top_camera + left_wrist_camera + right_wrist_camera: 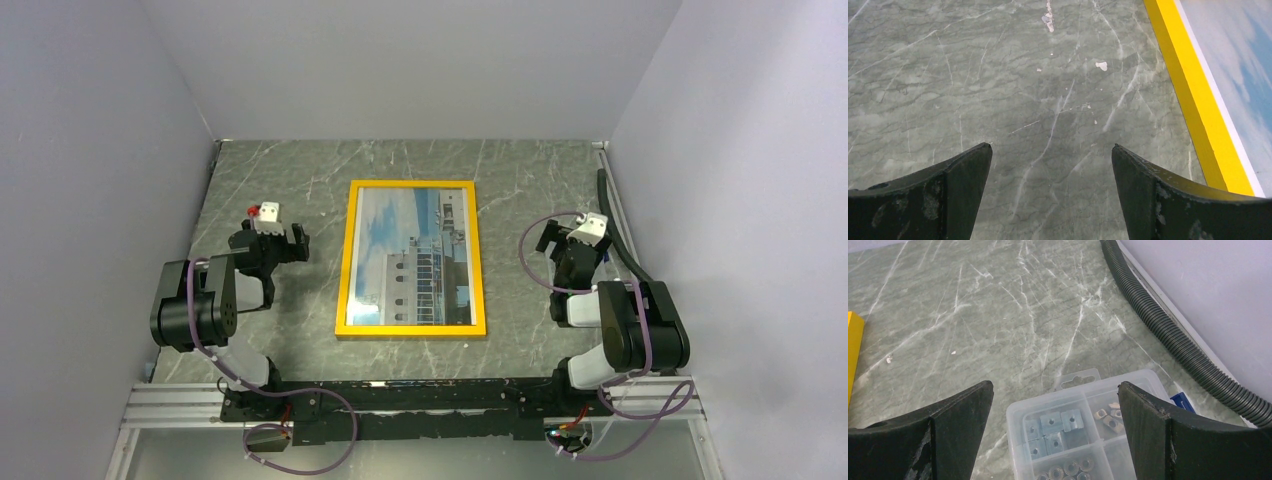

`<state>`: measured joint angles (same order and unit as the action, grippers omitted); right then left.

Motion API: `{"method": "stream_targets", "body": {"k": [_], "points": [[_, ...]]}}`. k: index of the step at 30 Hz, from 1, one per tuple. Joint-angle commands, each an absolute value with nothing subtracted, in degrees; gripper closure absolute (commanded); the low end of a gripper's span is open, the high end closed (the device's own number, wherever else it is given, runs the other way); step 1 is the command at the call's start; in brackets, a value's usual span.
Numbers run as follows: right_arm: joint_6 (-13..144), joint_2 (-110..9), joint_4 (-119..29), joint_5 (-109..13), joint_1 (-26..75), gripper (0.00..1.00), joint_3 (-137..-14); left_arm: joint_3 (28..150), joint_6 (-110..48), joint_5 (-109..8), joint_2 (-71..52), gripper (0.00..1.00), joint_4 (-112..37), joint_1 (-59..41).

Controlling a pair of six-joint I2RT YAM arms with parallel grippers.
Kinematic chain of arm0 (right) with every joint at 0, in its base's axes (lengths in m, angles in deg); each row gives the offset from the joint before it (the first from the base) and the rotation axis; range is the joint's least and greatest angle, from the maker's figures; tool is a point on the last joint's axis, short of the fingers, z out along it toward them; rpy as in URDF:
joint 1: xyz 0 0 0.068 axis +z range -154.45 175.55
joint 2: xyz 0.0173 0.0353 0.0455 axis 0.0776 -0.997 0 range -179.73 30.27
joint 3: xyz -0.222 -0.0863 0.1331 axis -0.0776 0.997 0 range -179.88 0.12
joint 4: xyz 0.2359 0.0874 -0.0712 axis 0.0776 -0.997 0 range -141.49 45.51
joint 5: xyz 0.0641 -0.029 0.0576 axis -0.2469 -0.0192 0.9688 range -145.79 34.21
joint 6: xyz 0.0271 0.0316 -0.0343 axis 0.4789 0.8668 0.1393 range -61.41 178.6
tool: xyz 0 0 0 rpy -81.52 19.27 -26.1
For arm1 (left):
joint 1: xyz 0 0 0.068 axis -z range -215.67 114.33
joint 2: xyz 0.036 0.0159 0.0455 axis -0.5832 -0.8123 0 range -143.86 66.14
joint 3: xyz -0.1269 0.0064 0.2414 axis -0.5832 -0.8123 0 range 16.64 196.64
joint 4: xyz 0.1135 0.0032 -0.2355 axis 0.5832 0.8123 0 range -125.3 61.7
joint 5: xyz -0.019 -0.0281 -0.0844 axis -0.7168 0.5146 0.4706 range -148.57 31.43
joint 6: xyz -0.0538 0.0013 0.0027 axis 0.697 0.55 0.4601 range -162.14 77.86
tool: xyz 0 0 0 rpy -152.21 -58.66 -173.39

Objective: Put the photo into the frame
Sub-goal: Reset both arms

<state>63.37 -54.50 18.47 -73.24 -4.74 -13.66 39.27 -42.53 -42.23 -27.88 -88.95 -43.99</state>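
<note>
The photo point(415, 255), a white multi-storey building under blue, cloudy sky, lies face up inside the frame point(344, 260). The narrow yellow border encloses it on all four sides. The frame rests flat on the grey-green marbled table point(270, 180), about midway between the two arms, its long sides running away from their bases. In the left wrist view the yellow edge and a strip of sky cross the right side of the picture.

The left gripper point(1052, 150) hangs over bare table just beside the frame's left edge, touching nothing. Its dark fingers point(968, 170) are spread wide with nothing between them.

The right gripper point(1055, 385) is on the other side, clear of the frame, and only a yellow corner shows at the left margin of its view. Its fingers point(1148, 410) are also wide apart and hold nothing. Below them sits a clear plastic compartment box point(1088, 410) holding small metal nuts and fittings. A small blue object point(1180, 401) shows beside the box, too hidden to name. A black corrugated hose point(1168, 335) runs along the table's right edge by the wall.
</note>
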Motion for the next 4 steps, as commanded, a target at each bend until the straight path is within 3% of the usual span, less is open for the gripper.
{"method": "stream_targets", "body": {"k": [1,4], "points": [[62.73,-54.63,19.60,-72.75,-4.80,0.00,-14.16,39.15,-43.00,-43.17,-27.35,0.05,-90.26,-43.94],[62.68,-54.34,20.09,-72.75,-4.78,0.00,-13.87,39.22,-42.94,-43.04,-27.36,0.05,-90.10,-43.94]]}}
